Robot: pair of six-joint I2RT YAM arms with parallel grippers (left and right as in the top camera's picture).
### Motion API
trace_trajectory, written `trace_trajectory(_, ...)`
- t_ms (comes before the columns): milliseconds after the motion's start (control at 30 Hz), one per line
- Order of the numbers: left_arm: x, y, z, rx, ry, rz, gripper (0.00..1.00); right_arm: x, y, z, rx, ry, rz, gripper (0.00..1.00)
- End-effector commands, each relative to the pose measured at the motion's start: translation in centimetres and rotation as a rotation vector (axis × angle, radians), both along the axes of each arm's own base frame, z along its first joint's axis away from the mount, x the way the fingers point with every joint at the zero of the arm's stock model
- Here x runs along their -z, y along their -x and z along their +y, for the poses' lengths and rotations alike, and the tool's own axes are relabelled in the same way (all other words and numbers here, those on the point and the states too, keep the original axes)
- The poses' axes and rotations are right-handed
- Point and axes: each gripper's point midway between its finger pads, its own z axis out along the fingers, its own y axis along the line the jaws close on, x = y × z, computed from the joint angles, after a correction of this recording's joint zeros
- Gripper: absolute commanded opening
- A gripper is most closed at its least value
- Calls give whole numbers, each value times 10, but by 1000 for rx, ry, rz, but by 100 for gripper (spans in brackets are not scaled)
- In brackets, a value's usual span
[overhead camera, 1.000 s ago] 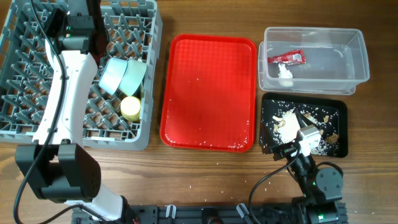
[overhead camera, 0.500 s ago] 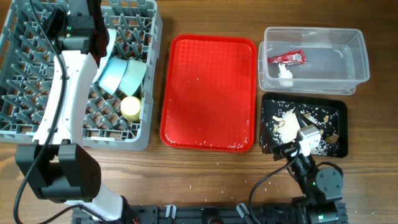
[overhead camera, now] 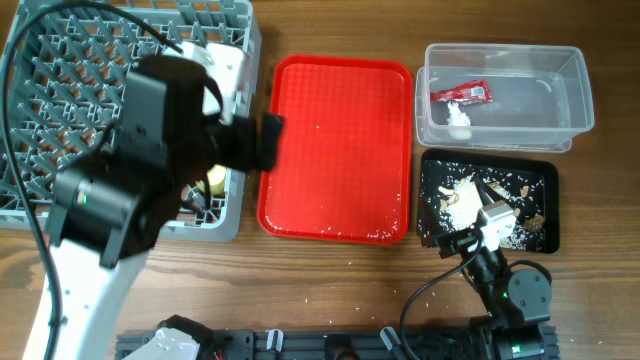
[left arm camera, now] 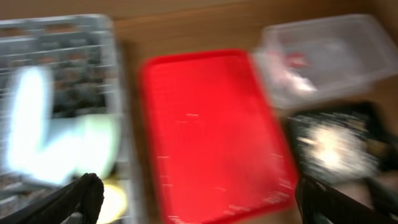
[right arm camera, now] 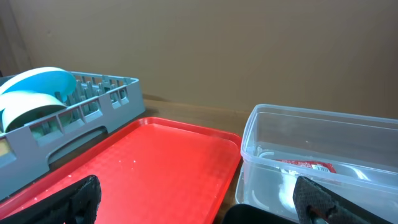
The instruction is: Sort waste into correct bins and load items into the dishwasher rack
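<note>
My left arm [overhead camera: 150, 160] hangs high over the right side of the grey dishwasher rack [overhead camera: 60, 100], hiding the bowls from overhead. In the blurred left wrist view my left gripper [left arm camera: 199, 196] is open and empty, above the pale blue bowl [left arm camera: 31, 118], the green bowl [left arm camera: 87, 143] and the yellow cup [left arm camera: 115, 199] in the rack. The clear tub [overhead camera: 510, 95] holds the red packet [overhead camera: 460, 94] and the white scrap [overhead camera: 458, 115]. Crumbs [overhead camera: 460, 197] lie in the black tray [overhead camera: 487, 200]. My right gripper [right arm camera: 199, 199] is open and empty at that tray's near edge.
The red serving tray [overhead camera: 335, 150] lies between the rack and the two bins, with a few specks on it. A few crumbs dot the wooden table in front of it. The right arm's base stands at the table's front right.
My left gripper has opened, and the arm has risen out of the rack and swung right, now covering the bowls from overhead. The right arm has not moved.
</note>
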Motion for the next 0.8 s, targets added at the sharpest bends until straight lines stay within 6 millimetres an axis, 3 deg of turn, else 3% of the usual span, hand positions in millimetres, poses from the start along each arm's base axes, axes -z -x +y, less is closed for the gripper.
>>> trace_trajectory(0, -3, 48, -44, 176, 103, 79, 100, -2, 1, 1, -10, 15, -15, 100)
trace_trajectory(67, -1, 52, -24, 80, 68, 86, 100, -2, 1, 1, -10, 15, -15, 100)
trace_trajectory(100, -8, 55, -15, 58, 75, 55, 100, -2, 1, 1, -10, 15, -15, 100)
trace_trajectory(167, -33, 67, 7, 6, 100, -51, 100, -2, 1, 1, -10, 15, -15, 100)
trace_trajectory(233, -71, 72, 37, -32, 90, -285, 100, -2, 1, 1, -10, 15, -15, 100)
trace_trajectory(333, -72, 79, 57, -33, 125, -479, 100, -2, 1, 1, -10, 15, -15, 100)
trace_trajectory(467, -25, 80, 67, -45, 164, -685, 100, -2, 1, 1, -10, 15, -15, 100)
trace_trajectory(500, 14, 82, 64, -14, 187, -727, 100, -2, 1, 1, -10, 15, -15, 100)
trace_trajectory(533, 30, 82, 64, -8, 190, -746, 100, -2, 1, 1, -10, 15, -15, 99)
trace_trajectory(633, 85, 80, 67, -23, 191, -756, 100, -2, 1, 1, -10, 15, -15, 100)
trace_trajectory(767, 130, 72, 71, -51, 178, -718, 100, -2, 1, 1, -10, 15, -15, 100)
